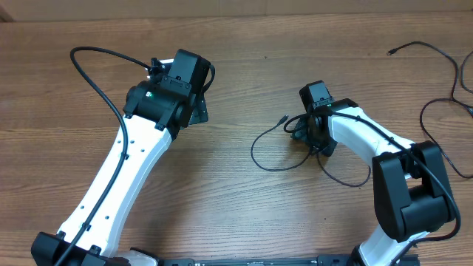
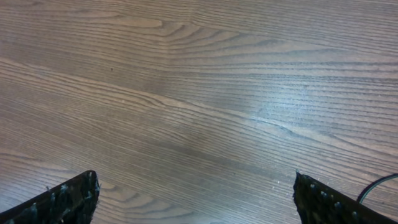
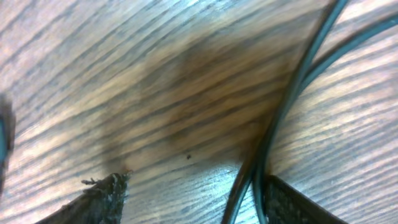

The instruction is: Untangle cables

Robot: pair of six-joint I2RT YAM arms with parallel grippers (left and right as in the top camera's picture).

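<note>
1. Overhead: the right gripper (image 1: 304, 134) sat low on the thin black flexible cable (image 1: 256, 154). The cable's slack loop spread out to one side of the fingers, and its small plug end (image 1: 282, 118) lay just past the fingertips. I judged that spot was chosen because several runs of the cable bunch there, so a pinch would catch the tangle rather than a free end. A few other thin black cords (image 1: 436, 111) lay well apart, out behind that wrist. The left gripper (image 1: 196, 111) hung over the bare brown wood-grain tabletop (image 1: 236, 37), well away from the cable at the right gripper. To my mind it was parked clear of the other arm's work.

2. Left wrist: the left gripper (image 2: 194, 180) stood wide, with its black textured fingers (image 2: 68, 199) at the two lower corners and only wood between them. It held nothing. A black cord (image 2: 380, 182) curved in just outside the far finger, and I could not tell which cord it was.

3. Right wrist: the right gripper (image 3: 196, 182) had its jaws partly apart, close to the wood. Two strands of the cable (image 3: 297, 87) ran down between the rough black fingers (image 3: 99, 199), right beside the inner face of the other finger. Bare wood showed across the rest of the gap, so nothing was clamped yet. I judged the strands were placed well for a pinch, though one might slip out past the fingertip.
</note>
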